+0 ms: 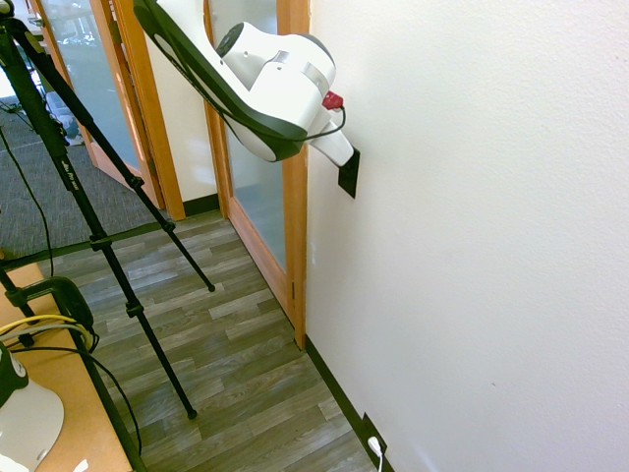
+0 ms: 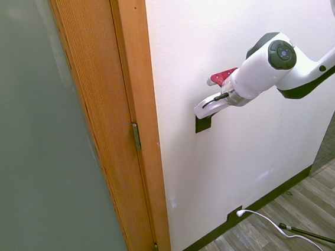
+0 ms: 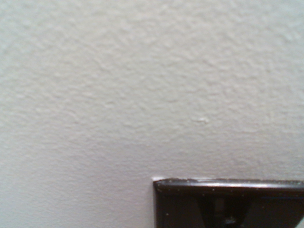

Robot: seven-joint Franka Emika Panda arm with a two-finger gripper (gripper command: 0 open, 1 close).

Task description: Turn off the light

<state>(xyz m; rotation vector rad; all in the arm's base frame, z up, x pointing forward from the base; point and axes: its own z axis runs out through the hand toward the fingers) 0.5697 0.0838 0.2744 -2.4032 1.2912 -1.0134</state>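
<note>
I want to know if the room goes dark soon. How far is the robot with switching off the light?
Done: the arm has reached the wall, and its hand sits right at the black switch plate beside the wooden door frame. In hand: working the switch, though the hand hides the contact, and the wrist view shows only the plate's edge. Left: no lamp is in view, so I cannot tell whether the light is off yet.

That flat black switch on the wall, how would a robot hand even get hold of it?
Probably not by gripping: the switch plate lies flat against the white wall with no visible edge to pinch. Better to press its face, coming straight at the wall from the room side, though the gripper is placed at a slant now.
</note>
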